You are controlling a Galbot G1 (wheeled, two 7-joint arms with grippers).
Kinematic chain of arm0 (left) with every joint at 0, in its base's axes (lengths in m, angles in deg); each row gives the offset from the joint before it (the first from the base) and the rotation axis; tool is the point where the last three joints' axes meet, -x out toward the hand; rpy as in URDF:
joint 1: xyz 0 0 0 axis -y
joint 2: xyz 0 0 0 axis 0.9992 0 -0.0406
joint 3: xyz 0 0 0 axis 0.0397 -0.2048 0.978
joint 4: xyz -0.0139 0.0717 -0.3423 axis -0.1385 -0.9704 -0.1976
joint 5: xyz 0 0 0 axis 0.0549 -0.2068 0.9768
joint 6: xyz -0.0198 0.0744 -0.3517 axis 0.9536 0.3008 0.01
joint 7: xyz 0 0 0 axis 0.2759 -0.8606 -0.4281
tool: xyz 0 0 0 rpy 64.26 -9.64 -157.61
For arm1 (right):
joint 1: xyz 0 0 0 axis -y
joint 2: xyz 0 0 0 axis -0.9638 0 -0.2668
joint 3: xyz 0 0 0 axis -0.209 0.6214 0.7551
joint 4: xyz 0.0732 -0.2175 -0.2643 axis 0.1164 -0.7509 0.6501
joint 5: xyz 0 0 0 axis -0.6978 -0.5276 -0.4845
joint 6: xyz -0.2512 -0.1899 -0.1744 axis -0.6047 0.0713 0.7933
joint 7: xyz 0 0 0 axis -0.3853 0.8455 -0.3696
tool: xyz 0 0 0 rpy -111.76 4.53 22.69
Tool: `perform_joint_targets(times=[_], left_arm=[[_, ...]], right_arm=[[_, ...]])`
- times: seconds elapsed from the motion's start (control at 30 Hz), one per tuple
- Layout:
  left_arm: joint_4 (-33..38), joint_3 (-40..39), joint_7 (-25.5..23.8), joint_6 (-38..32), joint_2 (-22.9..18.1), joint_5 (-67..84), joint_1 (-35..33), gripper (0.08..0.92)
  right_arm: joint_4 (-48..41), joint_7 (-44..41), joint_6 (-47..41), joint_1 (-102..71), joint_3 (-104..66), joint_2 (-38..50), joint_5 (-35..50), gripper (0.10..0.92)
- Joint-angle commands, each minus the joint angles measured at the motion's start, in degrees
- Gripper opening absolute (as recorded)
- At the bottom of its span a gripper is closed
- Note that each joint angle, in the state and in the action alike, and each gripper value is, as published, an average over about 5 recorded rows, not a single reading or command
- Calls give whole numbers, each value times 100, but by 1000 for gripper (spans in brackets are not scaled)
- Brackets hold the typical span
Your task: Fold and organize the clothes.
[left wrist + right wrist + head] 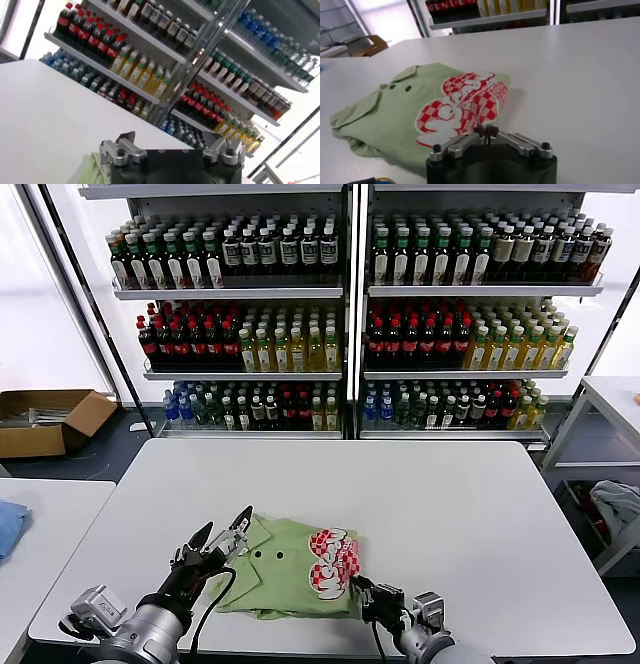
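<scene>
Head view shows the polo shirt (290, 569) lying folded into a compact packet on the white table (450, 514), close to the table's near edge and a little toward the robot's left of its middle. Its collar and two dark buttons face up on one side of the packet, and the red-and-white checkered logo (333, 562) on the other, so the folding looks largely done; what seems left is tidying the loose lower hem, which bunches unevenly, and moving the shirt to wherever it belongs. No second shirt shows on this table. The logo carries white cursive lettering across the checks, but I cannot read it with any confidence in either the head view or the right wrist view. The right gripper (368, 592) sits at the shirt's near corner beside the logo, fingers together; whether they pinch any fabric I cannot tell. The left gripper (222, 542) hovers at the collar side of the shirt with its fingers spread wide, holding nothing. Beyond the table from the shirt stand drinks shelves (345, 294) packed with bottles whose labels are too small to read, and a cardboard box (45, 419) rests on the floor off to the robot's left.
</scene>
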Motion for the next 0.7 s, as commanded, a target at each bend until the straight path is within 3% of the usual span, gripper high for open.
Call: perform_joint_targets(times=[0.03,0.4,0.7], left_arm=[[-27,12,-2,-5,0,-5,-5,823],[9,17,-12,-13,-32,-20,-63,823],[-10,-51,-175,-30,-92,-216,-97,823]], right_arm=[[9,-56,-2,18,-47,22,25,112],[294,-394,119,-564,-950,840,252,106],[-149,-545,484,-602,-1792,1093,230,106]])
